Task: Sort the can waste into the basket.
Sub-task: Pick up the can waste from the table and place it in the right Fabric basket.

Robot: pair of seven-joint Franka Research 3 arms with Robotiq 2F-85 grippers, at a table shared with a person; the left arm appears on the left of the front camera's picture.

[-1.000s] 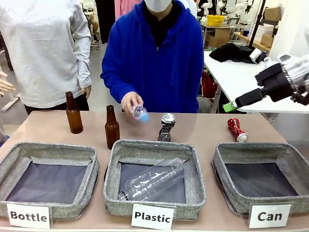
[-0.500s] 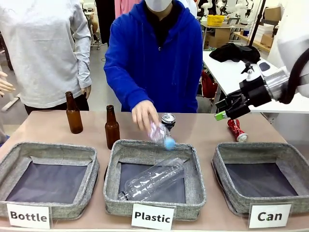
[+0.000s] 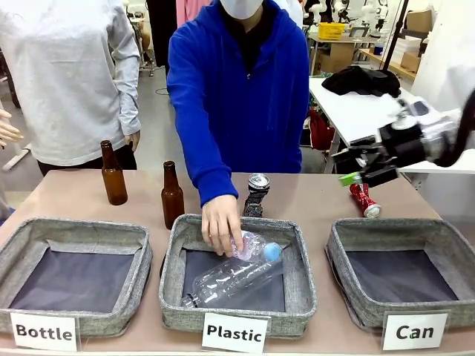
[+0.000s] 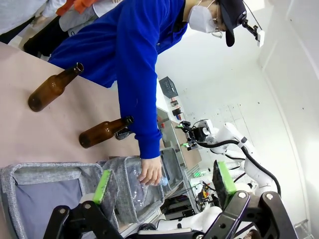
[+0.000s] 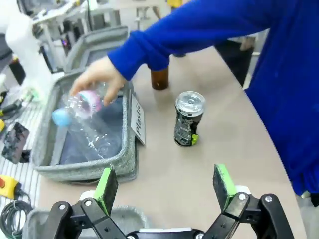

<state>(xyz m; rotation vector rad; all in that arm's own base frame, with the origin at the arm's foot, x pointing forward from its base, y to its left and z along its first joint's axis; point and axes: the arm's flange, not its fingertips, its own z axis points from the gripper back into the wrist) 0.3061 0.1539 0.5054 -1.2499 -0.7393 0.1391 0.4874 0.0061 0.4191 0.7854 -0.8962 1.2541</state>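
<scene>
Right gripper point(image 3: 347, 169) spread wide, empty, near pinched red crushed can point(image 3: 362, 199); black crushed can point(image 3: 257, 194) upright well left, by person's hand point(image 3: 221, 228).

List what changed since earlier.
The person's hand carried the small clear blue-capped plastic bottle down into the grey woven basket carded Plastic. The open right gripper swung lower, toward the crushed red can. That can, the crushed black can and both brown glass bottles stayed put.
</scene>
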